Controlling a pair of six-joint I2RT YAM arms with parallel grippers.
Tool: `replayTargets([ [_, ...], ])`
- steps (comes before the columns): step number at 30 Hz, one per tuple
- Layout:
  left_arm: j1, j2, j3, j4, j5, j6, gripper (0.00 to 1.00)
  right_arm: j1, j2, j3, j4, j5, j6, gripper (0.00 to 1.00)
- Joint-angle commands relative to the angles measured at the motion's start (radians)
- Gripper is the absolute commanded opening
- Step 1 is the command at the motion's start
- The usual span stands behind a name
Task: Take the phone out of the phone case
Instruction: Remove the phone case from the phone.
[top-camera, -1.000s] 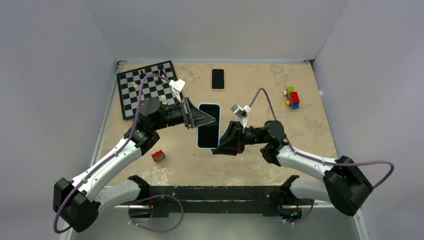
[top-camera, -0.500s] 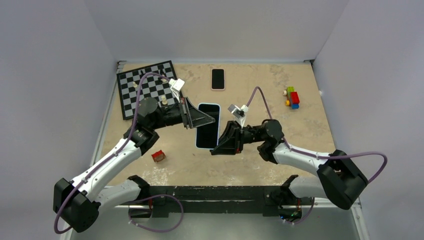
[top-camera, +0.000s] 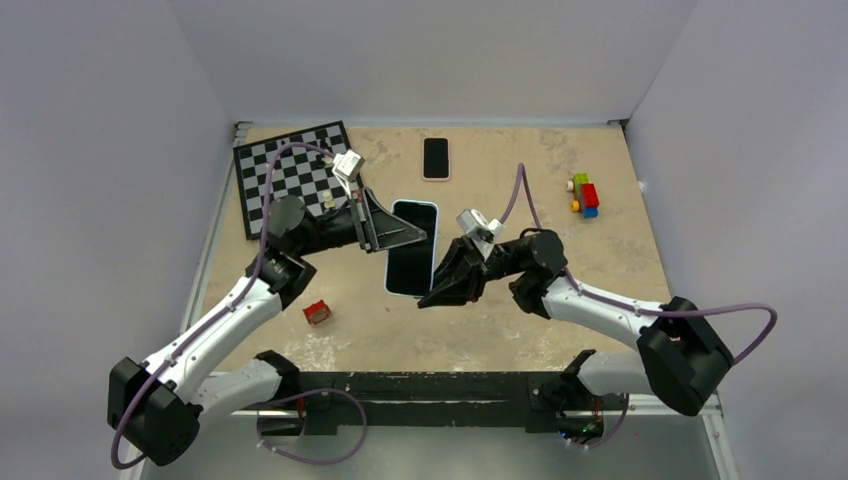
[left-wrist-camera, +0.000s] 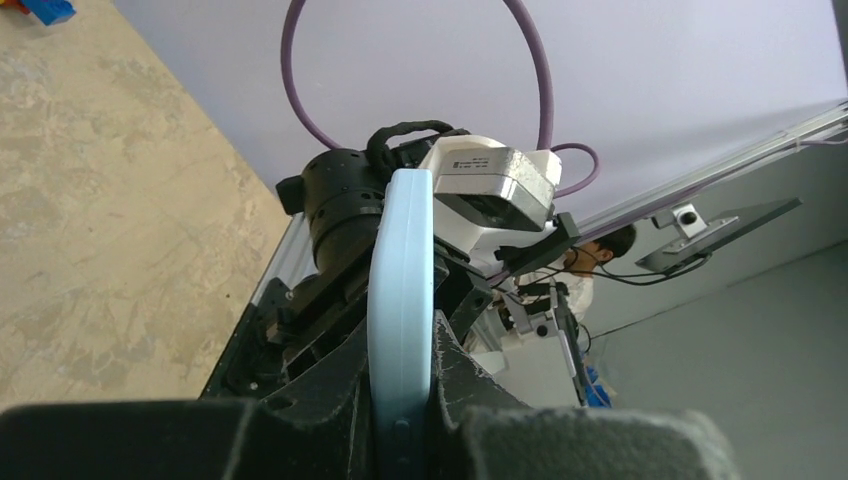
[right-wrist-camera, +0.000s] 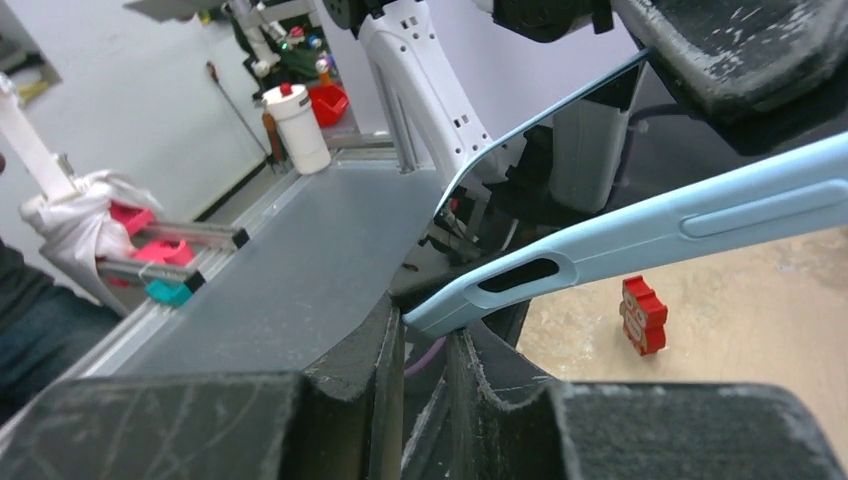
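Observation:
A phone in a light blue case (top-camera: 410, 250) is held in the air over the table's middle, between both arms. My left gripper (top-camera: 403, 236) is shut on its upper left side. In the left wrist view the case's edge (left-wrist-camera: 400, 300) runs up from between the shut fingers (left-wrist-camera: 400, 440). My right gripper (top-camera: 433, 297) is at the case's lower right corner. In the right wrist view the case's corner (right-wrist-camera: 480, 290) sits pinched at the fingertips (right-wrist-camera: 425, 335), and the dark screen (right-wrist-camera: 560, 120) shows above the case's side.
A second phone in a pink case (top-camera: 435, 158) lies at the back. A chessboard with pieces (top-camera: 290, 175) is at the back left. Toy bricks (top-camera: 585, 193) sit at the right. A small red toy (top-camera: 317, 312) lies below the left arm and also shows in the right wrist view (right-wrist-camera: 643, 315).
The cased phone has shifted slightly left and tilted. Both grippers moved with it and kept their hold.

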Motion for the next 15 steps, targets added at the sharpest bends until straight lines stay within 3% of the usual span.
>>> replayTargets([
  [1,-0.039,-0.022,-0.014,0.149,0.055,-0.220,0.00,-0.010,0.086,0.127,0.064,0.127,-0.074,0.00],
  [5,-0.043,-0.007,-0.033,0.267,0.067,-0.311,0.00,-0.009,0.179,0.171,0.157,0.117,-0.015,0.00],
  [9,-0.043,-0.045,-0.040,0.216,0.058,-0.281,0.00,-0.014,0.253,0.202,0.256,0.157,0.092,0.00],
  [15,-0.043,-0.074,-0.057,0.247,0.042,-0.298,0.00,-0.022,0.288,0.213,0.172,0.231,0.145,0.00],
])
